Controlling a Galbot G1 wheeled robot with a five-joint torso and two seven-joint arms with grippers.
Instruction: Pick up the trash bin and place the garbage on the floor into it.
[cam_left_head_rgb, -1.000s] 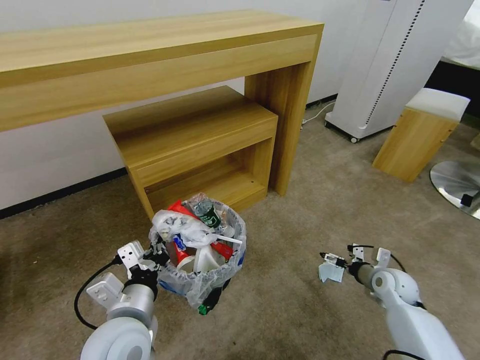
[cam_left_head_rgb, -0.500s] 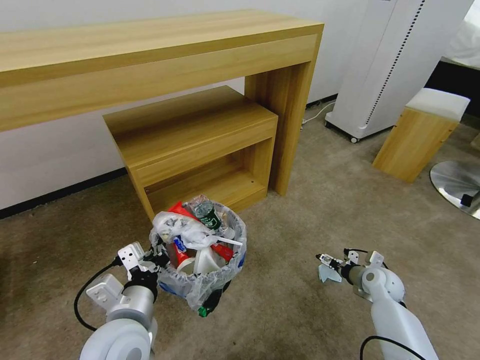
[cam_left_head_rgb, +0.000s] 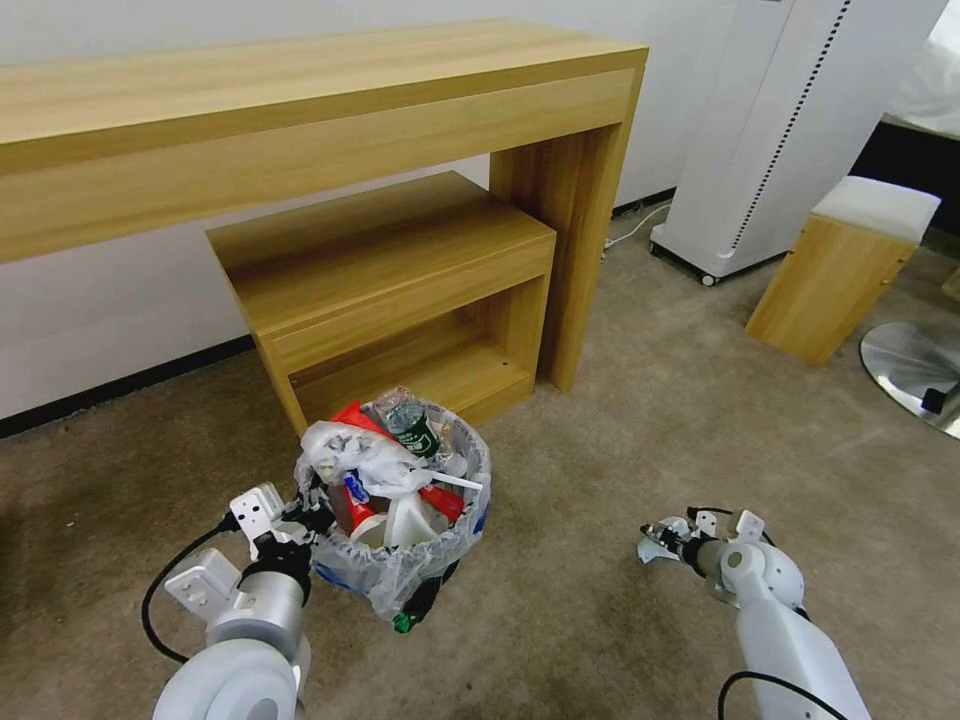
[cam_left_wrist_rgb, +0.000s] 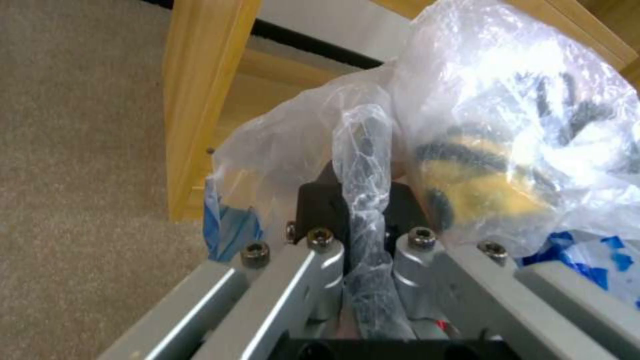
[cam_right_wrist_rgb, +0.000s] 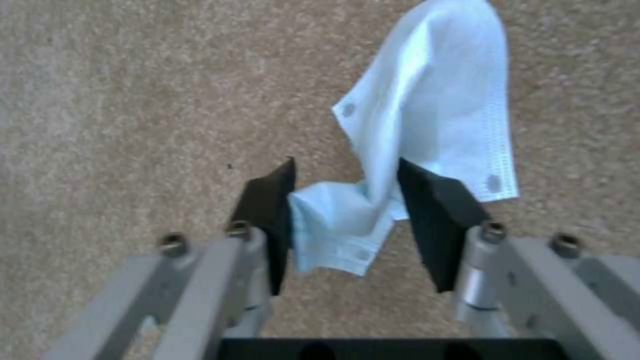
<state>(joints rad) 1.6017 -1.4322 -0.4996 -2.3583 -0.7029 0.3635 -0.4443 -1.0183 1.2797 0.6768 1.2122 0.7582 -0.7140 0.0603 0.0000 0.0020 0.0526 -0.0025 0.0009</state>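
Left tool (cam_left_head_rgb: 312, 508) clamped on the bagged rim of the full trash bin (cam_left_head_rgb: 400, 560), held up off the floor (cam_left_head_rgb: 580, 620) before the desk (cam_left_head_rgb: 300, 100). Right tool (cam_right_wrist_rgb: 347, 200) apart, straddling the blue mask (cam_right_wrist_rgb: 433, 115) on the carpet.

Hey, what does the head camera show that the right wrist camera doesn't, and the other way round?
Head view alone: the left gripper at the rim of the trash bin, which is heaped with garbage including a green-labelled bottle, and the wooden desk with its low shelf unit behind.

Right wrist view alone: the fingers set apart either side of the blue mask's crumpled end, plus its pleats and stitched corners.

Shared: the right gripper low over the mask on the beige carpet.
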